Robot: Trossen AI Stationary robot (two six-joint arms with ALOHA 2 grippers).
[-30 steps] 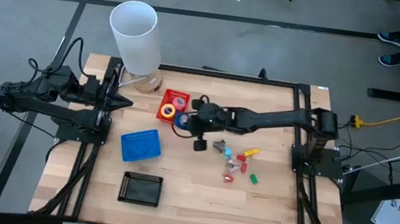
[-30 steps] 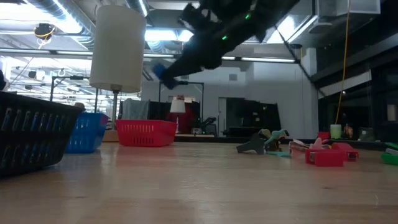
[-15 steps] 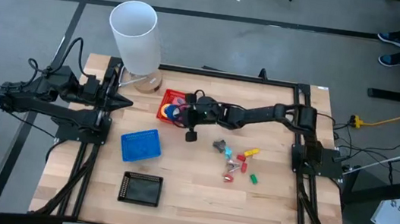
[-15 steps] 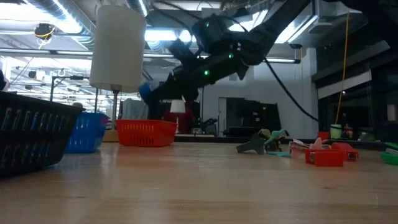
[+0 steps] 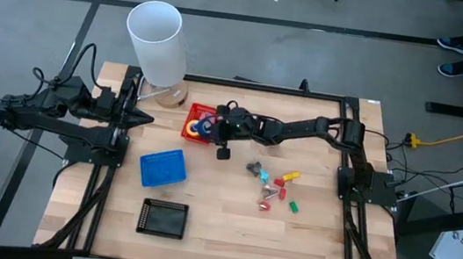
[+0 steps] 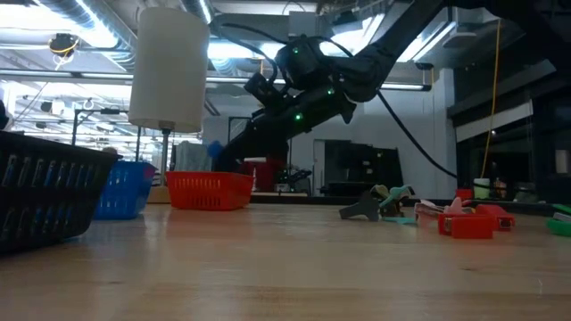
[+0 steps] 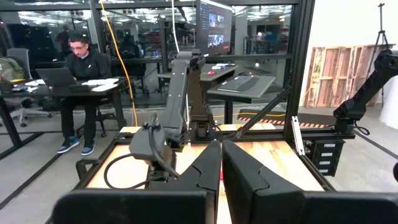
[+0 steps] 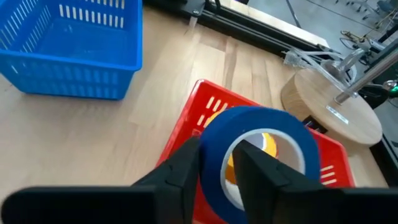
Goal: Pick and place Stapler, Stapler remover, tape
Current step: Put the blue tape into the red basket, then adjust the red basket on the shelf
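Right wrist view shows you the right gripper (image 8: 219,163) pinching the blue tape roll (image 8: 261,146) above the red basket (image 8: 186,134); no readable writing on either.

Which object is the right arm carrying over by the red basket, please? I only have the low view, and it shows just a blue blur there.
Observer: A blue tape roll. In the right wrist view the right gripper has the ring's wall between its two fingers.
Operator: Thank you. Is it actually above the basket?
Observer: Yes. From overhead the gripper hangs over the red basket, and the wrist camera looks down into it.
Operator: Is anything inside that basket?
Observer: A yellow tape roll lies in it, and it shows through the blue roll's core. I cannot make out the rest.
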